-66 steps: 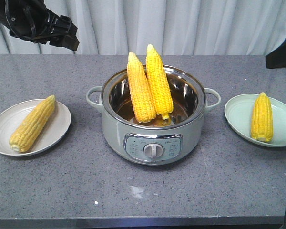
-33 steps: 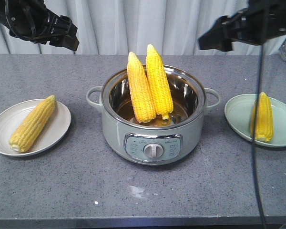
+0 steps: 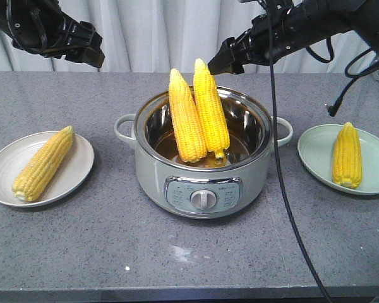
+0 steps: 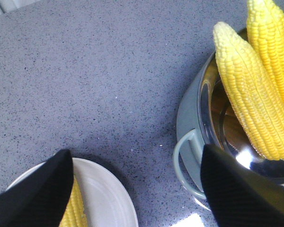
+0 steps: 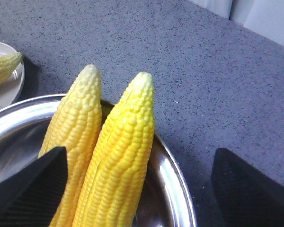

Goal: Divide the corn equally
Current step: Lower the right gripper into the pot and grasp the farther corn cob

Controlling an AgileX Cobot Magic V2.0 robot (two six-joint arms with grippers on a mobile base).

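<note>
Swinging in from the right, the right claw point(image 3: 218, 64) is hovering wide open by the tips of two bright yellow corn cobs point(image 3: 199, 117) leaning in the pale green electric pot point(image 3: 202, 183), seemingly lining up a pick; the left claw point(image 3: 88, 49) is idling open.

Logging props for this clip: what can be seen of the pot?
The pot is a round electric cooker, pale grey-green outside, shiny steel inside, with two loop handles and a front panel with one knob. It stands upright and lidless on the grey table, between two plates. Two cobs stand tilted inside, tips above its rim.
</note>
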